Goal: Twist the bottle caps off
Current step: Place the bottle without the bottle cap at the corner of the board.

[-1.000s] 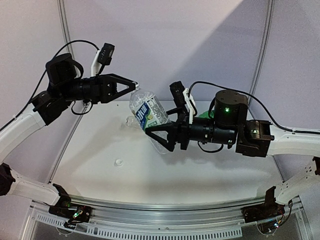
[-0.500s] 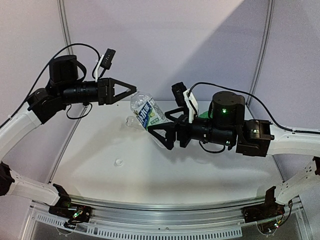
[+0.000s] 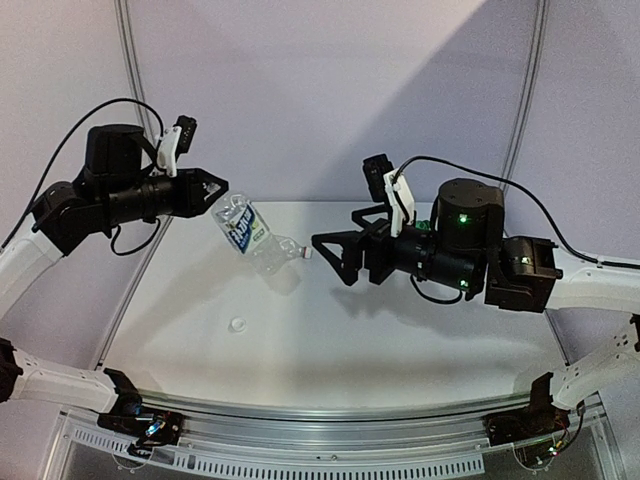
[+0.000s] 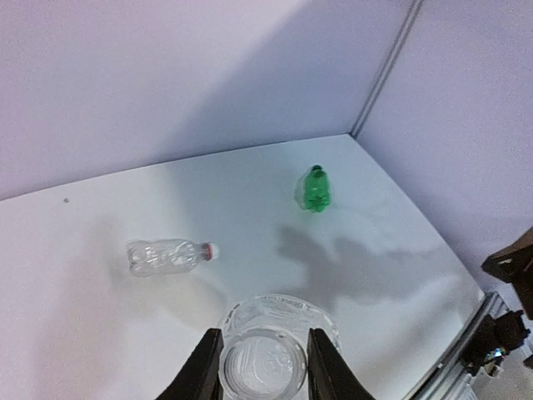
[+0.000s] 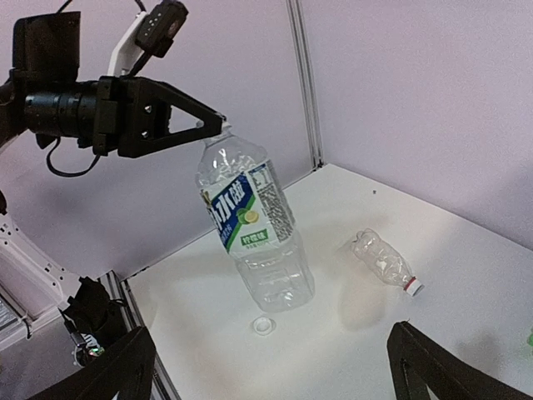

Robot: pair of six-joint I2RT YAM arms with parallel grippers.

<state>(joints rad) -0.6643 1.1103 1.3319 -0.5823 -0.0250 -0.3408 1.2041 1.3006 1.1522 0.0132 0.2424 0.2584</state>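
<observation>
Hanging from left gripper (image 3: 220,188): labelled bottle (image 3: 240,228), tilted, pinched at the very top, base down toward the table (image 3: 420,340). Jaws are clenched on the neck. The fingers (image 4: 208,371) cover it, so I can't tell if a cap is on it. Left wrist view looks straight down through the bottle: just concentric clear rings, lower edge cropped. Right wrist view doesn't settle whether the base touches the table; in the top view it looks off the surface.

Right gripper (image 3: 331,260) is released, jaws wide, nothing between them, near the bottle but apart. Its own view shows only finger stubs at the bottom corners.

Clear bottle (image 5: 381,259) lies on its side on the table just beyond the labelled one, small cap (image 5: 412,287) on its neck; colour is hard to make out, whitish with a reddish ring. Loose cap (image 3: 238,325), white, sits alone nearer the front edge. Green bottle (image 4: 314,190) is toward the far right, well apart; the top view hides nearly all of it behind the right arm. Upright or not, can't tell.
</observation>
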